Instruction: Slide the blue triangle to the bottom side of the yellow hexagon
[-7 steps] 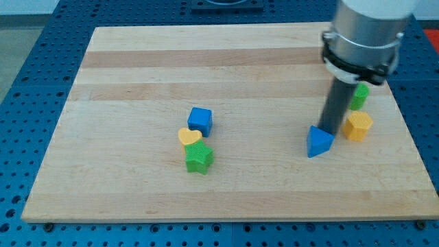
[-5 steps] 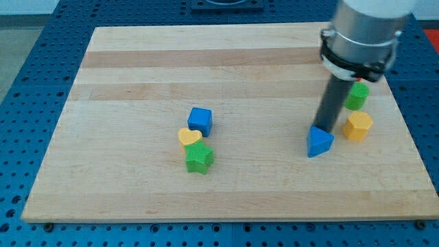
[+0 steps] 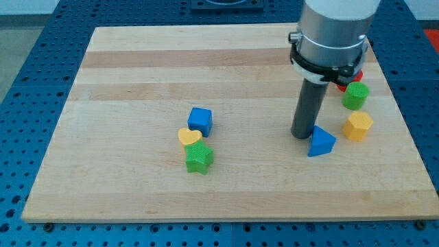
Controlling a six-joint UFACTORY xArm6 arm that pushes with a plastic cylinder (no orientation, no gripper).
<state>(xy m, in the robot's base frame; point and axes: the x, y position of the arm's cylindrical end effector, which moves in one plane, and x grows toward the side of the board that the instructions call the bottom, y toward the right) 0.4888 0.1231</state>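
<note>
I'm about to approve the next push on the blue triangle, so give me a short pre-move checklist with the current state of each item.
1. My tip beside the blue triangle: ok, at its upper-left edge; actual contact cannot tell.
2. Triangle below the yellow hexagon: not ok, it sits to the hexagon's left, slightly lower.
3. Board free under the hexagon: ok.
4. Green block out of the path: ok, it lies above the hexagon.
5. Red block: cannot tell, mostly hidden by the arm.
</note>
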